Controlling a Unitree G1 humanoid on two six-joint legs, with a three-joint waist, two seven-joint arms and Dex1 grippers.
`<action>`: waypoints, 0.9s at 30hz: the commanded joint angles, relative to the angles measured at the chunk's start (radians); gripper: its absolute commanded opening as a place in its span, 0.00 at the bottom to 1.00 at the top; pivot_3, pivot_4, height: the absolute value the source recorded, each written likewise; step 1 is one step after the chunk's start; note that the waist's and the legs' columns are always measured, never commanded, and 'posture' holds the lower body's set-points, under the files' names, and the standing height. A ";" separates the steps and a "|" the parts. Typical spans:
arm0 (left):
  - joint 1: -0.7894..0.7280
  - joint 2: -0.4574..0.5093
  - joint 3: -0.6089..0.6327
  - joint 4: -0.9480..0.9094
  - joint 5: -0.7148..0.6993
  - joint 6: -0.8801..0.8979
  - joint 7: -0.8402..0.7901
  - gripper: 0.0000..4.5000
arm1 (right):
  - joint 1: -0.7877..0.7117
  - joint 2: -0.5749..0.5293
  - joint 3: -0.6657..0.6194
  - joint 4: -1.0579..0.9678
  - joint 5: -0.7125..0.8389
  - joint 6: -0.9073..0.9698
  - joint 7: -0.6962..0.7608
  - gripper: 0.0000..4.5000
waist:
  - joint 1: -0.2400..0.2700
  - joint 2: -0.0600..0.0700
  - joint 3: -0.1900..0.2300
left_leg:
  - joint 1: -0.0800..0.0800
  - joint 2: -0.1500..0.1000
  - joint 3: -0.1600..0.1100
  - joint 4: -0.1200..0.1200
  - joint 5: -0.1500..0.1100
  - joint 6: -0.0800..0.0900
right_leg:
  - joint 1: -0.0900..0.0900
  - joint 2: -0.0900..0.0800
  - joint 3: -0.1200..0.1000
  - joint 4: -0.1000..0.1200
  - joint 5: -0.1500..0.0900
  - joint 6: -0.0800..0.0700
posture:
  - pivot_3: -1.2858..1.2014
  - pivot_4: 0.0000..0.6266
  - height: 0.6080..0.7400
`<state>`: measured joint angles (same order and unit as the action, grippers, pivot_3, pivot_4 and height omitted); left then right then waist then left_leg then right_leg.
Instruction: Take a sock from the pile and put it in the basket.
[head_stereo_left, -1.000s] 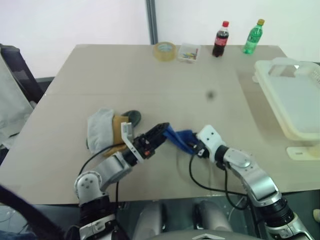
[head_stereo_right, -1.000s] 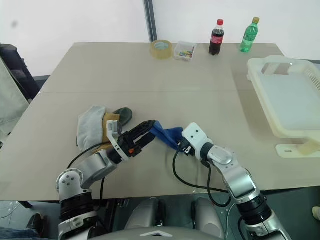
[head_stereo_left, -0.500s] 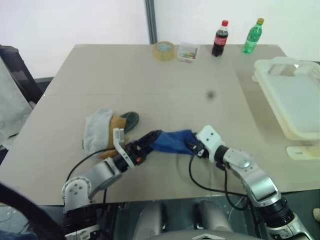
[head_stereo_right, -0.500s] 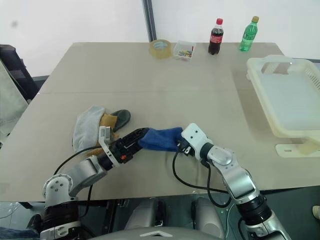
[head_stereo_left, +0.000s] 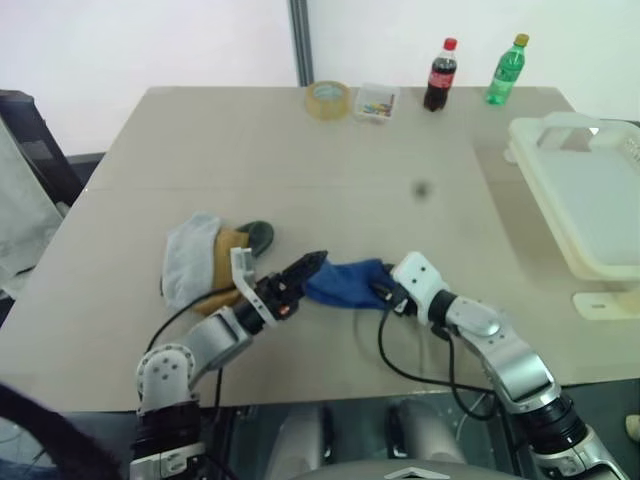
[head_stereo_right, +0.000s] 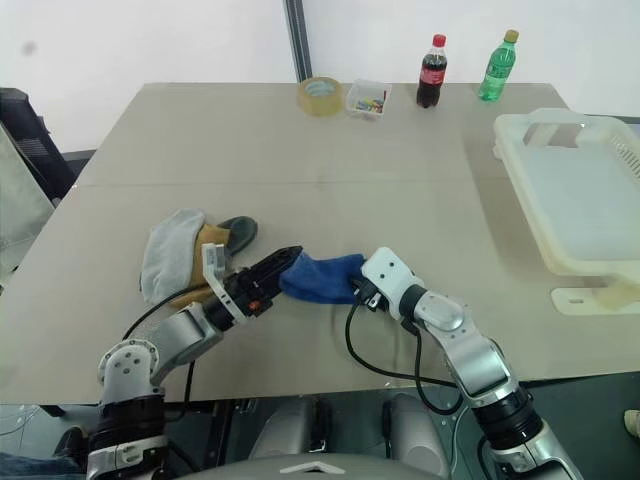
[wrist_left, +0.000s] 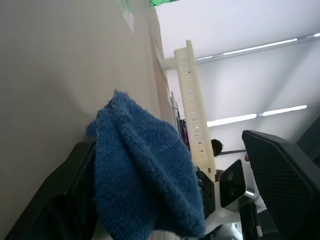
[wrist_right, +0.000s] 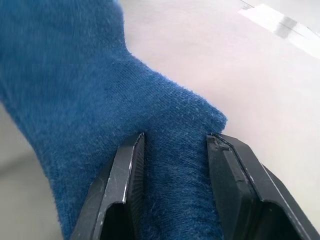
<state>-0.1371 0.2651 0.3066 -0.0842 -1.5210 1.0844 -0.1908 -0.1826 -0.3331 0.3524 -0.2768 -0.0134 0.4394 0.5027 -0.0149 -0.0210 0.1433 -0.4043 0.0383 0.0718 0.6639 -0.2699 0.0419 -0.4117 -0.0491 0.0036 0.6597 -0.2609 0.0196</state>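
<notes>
A blue sock lies on the table between my two grippers. My right gripper is shut on one end of it, the fabric pinched between both fingers. My left gripper is open at the sock's other end, which sits between its wide-apart fingers. The pile lies just left of the left gripper, with a pale grey sock, a mustard one and a dark green one. The basket, large and cream, stands at the table's right edge, well away from both grippers.
At the table's far edge stand a tape roll, a small clear box, a cola bottle and a green bottle. A dark chair stands off the table's left side. Both arms hang over the near edge.
The blue sock, a thin strip stretched between the grippers a second ago, now lies as a fuller, slack lump. My left forearm swung outward and partly back. The right gripper kept still.
</notes>
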 joint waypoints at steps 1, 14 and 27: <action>-0.027 0.005 -0.035 -0.072 -0.061 0.016 0.008 0.97 | 0.007 -0.006 0.011 0.036 -0.021 0.007 0.000 0.44 | 0.000 0.000 0.000 | 0.000 0.000 0.000 0.000 0.000 0.000 | 0.000 0.000 0.000 0.000 0.000 0.000 | 0.52 0.24 0.96; -0.141 0.029 -0.144 -0.011 0.037 0.027 -0.061 0.97 | 0.004 -0.020 -0.024 -0.006 -0.022 0.000 0.004 0.44 | 0.001 -0.001 0.002 | -0.003 -0.001 0.000 0.000 0.004 0.004 | 0.000 0.001 -0.002 -0.001 0.000 0.000 | 0.52 0.24 0.96; -0.209 -0.010 -0.199 0.120 0.231 0.006 -0.190 1.00 | 0.032 -0.252 -0.221 -0.317 0.233 0.373 0.201 0.98 | 0.026 0.001 0.007 | -0.012 -0.002 -0.007 0.004 0.004 0.004 | -0.002 0.003 -0.010 -0.004 0.000 0.002 | 0.52 0.24 0.96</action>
<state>-0.3333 0.2627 0.1132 0.0270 -1.3118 1.0986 -0.3509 -0.1471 -0.5757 0.1911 -0.5382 0.1645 0.7551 0.6879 0.0109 -0.0202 0.1506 -0.4160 0.0367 0.0640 0.6682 -0.2662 0.0464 -0.4139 -0.0457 -0.0069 0.6556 -0.2606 0.0213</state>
